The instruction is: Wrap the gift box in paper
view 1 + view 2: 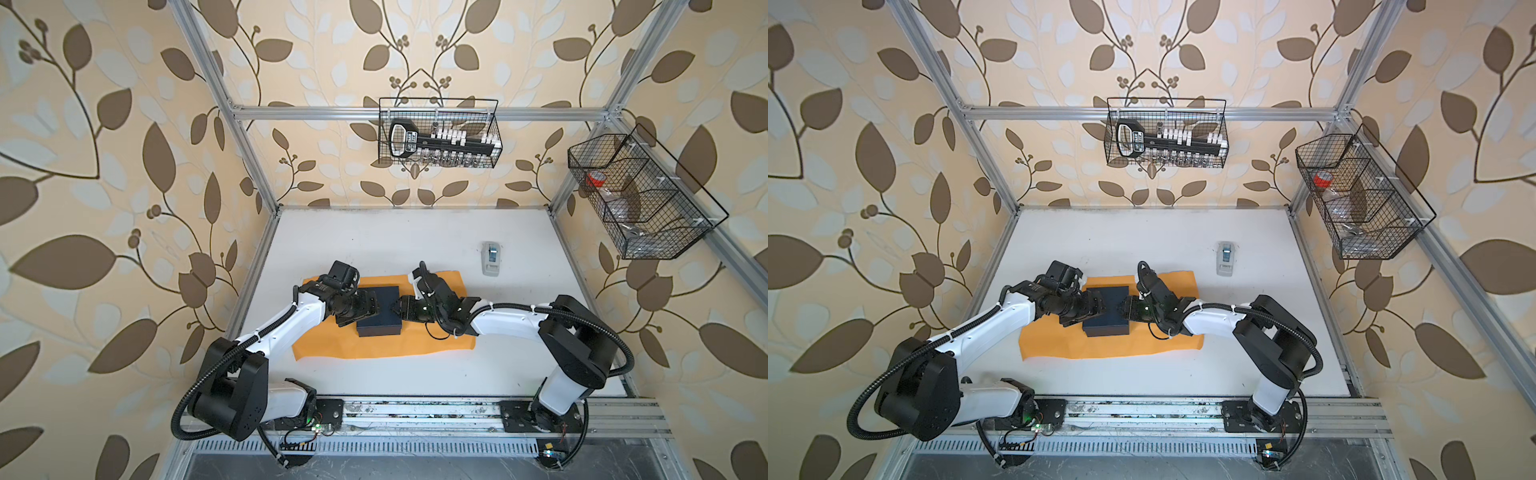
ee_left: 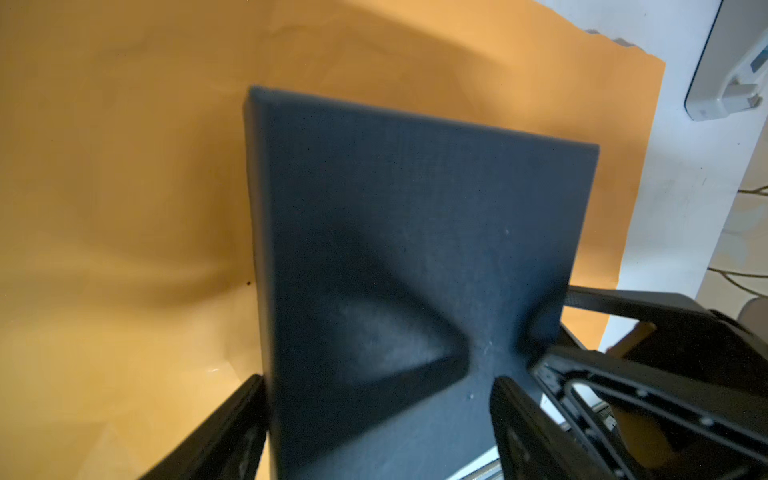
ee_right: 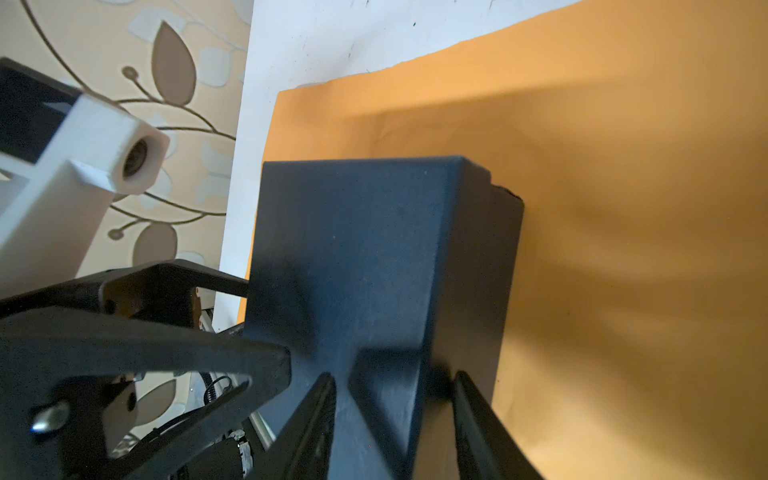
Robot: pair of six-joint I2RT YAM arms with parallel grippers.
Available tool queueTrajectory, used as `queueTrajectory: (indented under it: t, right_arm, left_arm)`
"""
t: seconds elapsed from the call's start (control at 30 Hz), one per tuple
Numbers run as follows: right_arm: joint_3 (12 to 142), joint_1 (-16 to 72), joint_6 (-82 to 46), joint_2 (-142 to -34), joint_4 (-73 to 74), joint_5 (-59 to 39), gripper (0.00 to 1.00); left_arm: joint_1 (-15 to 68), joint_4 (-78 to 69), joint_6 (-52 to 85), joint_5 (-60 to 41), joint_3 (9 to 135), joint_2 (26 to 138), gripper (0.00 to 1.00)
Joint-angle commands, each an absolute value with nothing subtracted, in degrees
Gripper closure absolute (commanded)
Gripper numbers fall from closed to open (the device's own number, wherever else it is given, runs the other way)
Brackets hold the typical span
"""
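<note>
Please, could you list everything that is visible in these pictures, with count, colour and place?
gift box: 1, black, on the paper's middle
paper: 1, orange, spread on the table
tape dispenser: 1, grey, on the table behind the paper's right end
table: 1, white, under everything
back basket: 1, black wire, on the back rail
tool: 1, black and white, in the back basket
right basket: 1, black wire, on the right frame
left gripper: 1, black, fingers at the box's left side
right gripper: 1, black, fingers at the box's right side

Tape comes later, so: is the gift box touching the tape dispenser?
Apart. Both top views show bare table between gift box and tape dispenser.
</note>
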State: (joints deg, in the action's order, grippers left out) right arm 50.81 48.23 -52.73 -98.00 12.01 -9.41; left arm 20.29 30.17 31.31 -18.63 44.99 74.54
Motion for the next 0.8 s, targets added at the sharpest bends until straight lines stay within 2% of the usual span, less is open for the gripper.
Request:
queueTrajectory:
  t: [0.0, 0.27, 0.47, 0.6, 0.77]
  right_arm:
    - [52.3, 49.1, -54.0, -98.9, 13.6, -10.4, 0.53]
    - [52.2, 48.9, -52.9, -97.6, 12.4, -9.3, 0.51]
    - [48.8, 44.8, -50.7, -90.3, 8.3, -7.5, 0.36]
    - [42.1, 38.5, -47.3, -79.2, 1.5, -5.3, 0.25]
    - [29.2, 24.0, -45.6, -65.8, -4.3, -10.0, 0.17]
  left_arm:
    - [20.9, 28.0, 30.1, -18.7, 46.4, 75.1, 0.16]
    - [20.9, 27.1, 30.3, -19.8, 46.9, 76.6, 0.16]
    - [20.9, 26.9, 30.6, -19.1, 46.8, 77.1, 0.15]
    - [20.9, 27.3, 30.3, -19.3, 47.6, 78.0, 0.14]
    - [20.9, 28.3, 30.1, -18.3, 47.8, 77.9, 0.11]
